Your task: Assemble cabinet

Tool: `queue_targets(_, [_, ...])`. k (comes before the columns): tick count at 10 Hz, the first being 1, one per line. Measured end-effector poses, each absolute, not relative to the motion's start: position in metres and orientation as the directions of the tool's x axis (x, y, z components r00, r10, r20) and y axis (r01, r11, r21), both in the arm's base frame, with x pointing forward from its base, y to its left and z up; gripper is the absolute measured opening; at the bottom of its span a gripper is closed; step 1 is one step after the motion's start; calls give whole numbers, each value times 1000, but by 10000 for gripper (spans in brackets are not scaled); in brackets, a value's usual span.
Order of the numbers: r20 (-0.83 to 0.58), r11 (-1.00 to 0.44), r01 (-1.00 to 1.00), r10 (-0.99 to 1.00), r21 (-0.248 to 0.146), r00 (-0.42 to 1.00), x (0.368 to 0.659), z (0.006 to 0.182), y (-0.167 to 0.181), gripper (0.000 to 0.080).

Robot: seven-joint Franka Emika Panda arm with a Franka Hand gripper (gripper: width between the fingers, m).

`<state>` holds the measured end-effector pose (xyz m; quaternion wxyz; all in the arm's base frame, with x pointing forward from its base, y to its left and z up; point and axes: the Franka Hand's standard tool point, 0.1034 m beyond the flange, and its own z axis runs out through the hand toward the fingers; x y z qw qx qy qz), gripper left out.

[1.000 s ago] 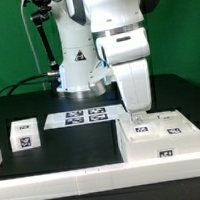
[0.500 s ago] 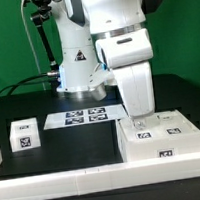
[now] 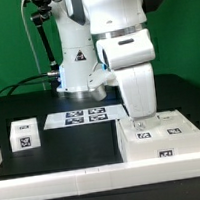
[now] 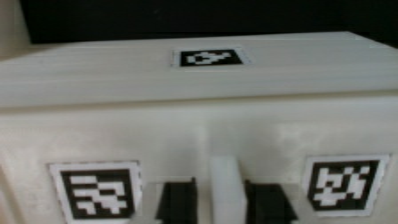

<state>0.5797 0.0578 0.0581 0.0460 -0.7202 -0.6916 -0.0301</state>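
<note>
Parked flat on the table point(image 3: 78, 146) at 4 o'clock of the exterior view: the cabinet point(image 3: 165, 137), tags up, probably for reach from above. Poised at its 11 o'clock corner: the hand point(image 3: 139, 115). Fingers point(image 4: 178, 200) near together; pinching or not, cannot tell.

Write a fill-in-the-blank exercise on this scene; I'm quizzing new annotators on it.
1. The marker board carries ___ tags.
2. The cabinet lies at the exterior view's ___ side.
3. The small tagged cube stands on a tabletop whose colour is ___.
Missing words: four; right; black.
</note>
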Motion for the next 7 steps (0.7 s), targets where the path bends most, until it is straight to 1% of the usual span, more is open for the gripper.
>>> queue_targets(1, [107,-28,999,994,-23,30,580,58,57,157])
queue_targets(2, [107,-11,1000,994,-18,13,580,59,55,358])
queue_targets(3, [107,-3,1000,994,-11,4,579,60,53,536])
queue_targets(4, [106,-7,1000,994,-6,8,576,60,49,536])
queue_targets(5, [106,-21,1000,994,16,19,573,63,43,670])
queue_targets(6, [103,-45,998,994,42,40,566,68,33,770])
queue_targets(7, [105,-101,993,990,68,94,561,72,27,770])
